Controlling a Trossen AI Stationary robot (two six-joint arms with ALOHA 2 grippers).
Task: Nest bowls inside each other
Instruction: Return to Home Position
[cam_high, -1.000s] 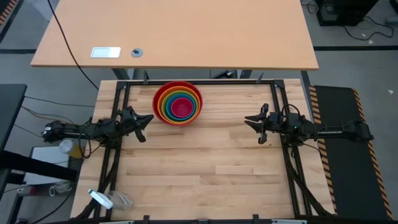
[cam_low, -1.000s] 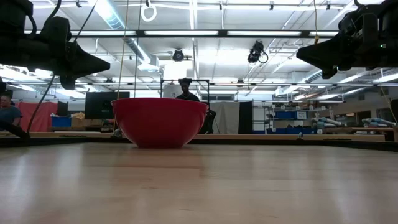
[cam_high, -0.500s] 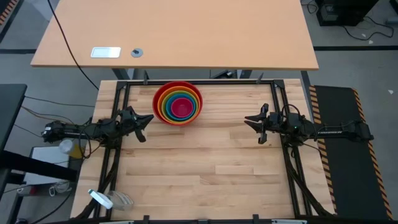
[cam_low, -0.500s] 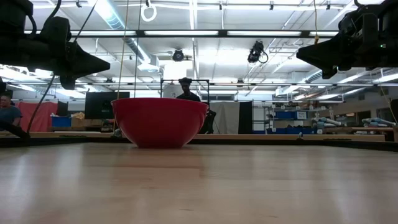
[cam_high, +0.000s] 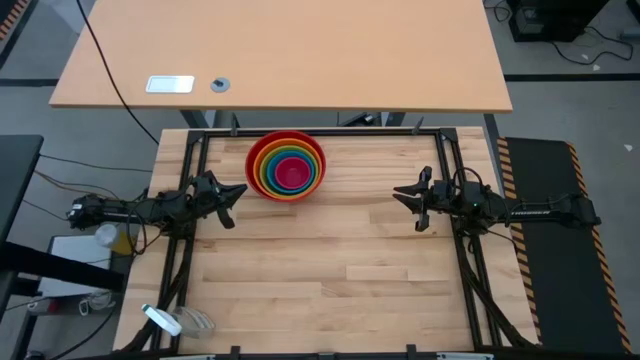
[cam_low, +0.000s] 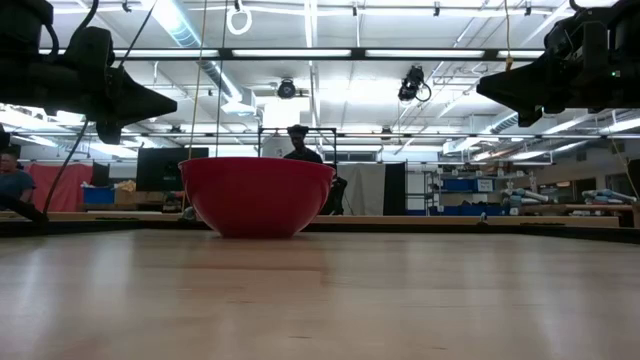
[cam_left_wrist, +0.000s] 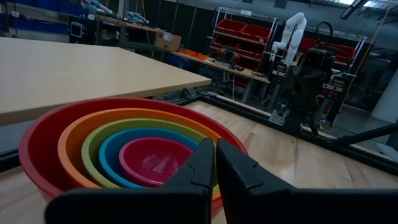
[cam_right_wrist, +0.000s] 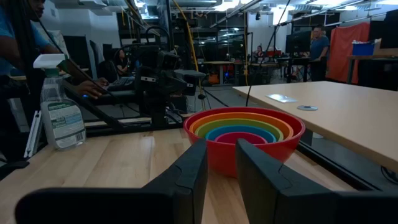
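Note:
The bowls (cam_high: 287, 166) stand nested as one stack near the table's far edge, left of the middle: red outermost, then orange, lime green, blue, with the magenta-pink one (cam_left_wrist: 155, 160) innermost. The red bowl (cam_low: 257, 195) rests on the table on its base. My left gripper (cam_high: 238, 190) hangs level at the table's left side, shut, pointing past the stack's near side (cam_left_wrist: 215, 144). My right gripper (cam_high: 398, 193) hangs level at the right side, facing the stack across open table. Its fingers stand a little apart with nothing between them (cam_right_wrist: 221, 144).
A black frame rail (cam_high: 320, 131) runs along the table's far edge just behind the bowls. A tan desk (cam_high: 280, 50) stands beyond it. A spray bottle (cam_right_wrist: 59, 106) stands on the table's near-left corner, where a person's arm shows. The wooden tabletop (cam_high: 330, 270) lies bare between the arms.

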